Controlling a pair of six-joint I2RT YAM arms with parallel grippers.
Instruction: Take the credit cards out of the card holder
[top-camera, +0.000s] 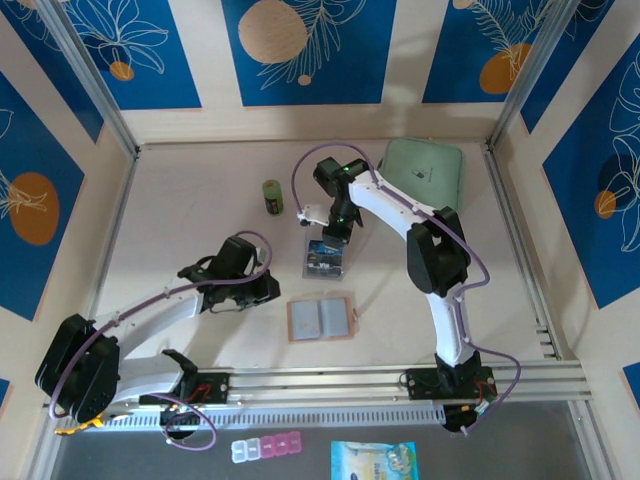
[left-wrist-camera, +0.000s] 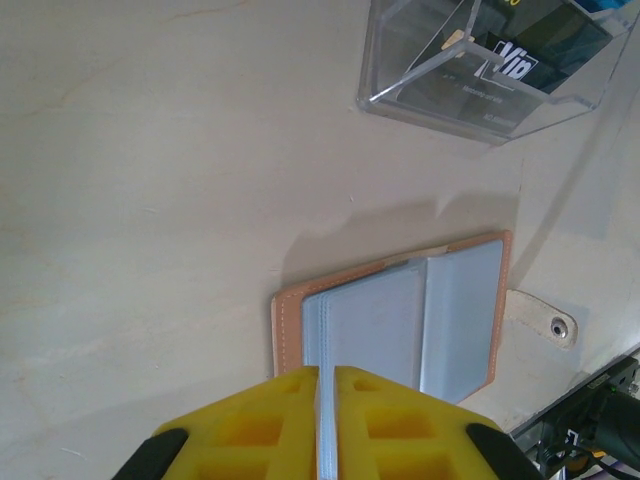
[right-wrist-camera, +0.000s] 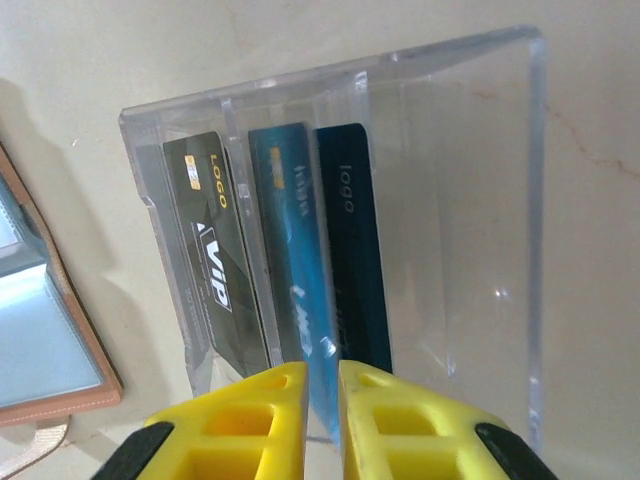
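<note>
L end effector (left-wrist-camera: 327, 375) hovers empty beside the open card holder (left-wrist-camera: 285, 330), while R end effector (right-wrist-camera: 322, 375), tips a bit apart, hangs over 3 credit cards (right-wrist-camera: 345, 250) standing in a clear box (right-wrist-camera: 480, 200)

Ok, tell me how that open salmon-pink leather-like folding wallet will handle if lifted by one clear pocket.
Probably floppy: the pink wallet lies folded open, and its thin clear pockets look like soft film, so it would likely sag from a gripper pinching one leaf. It looks light and flat, so it should slide rather than roll or tip.
</note>
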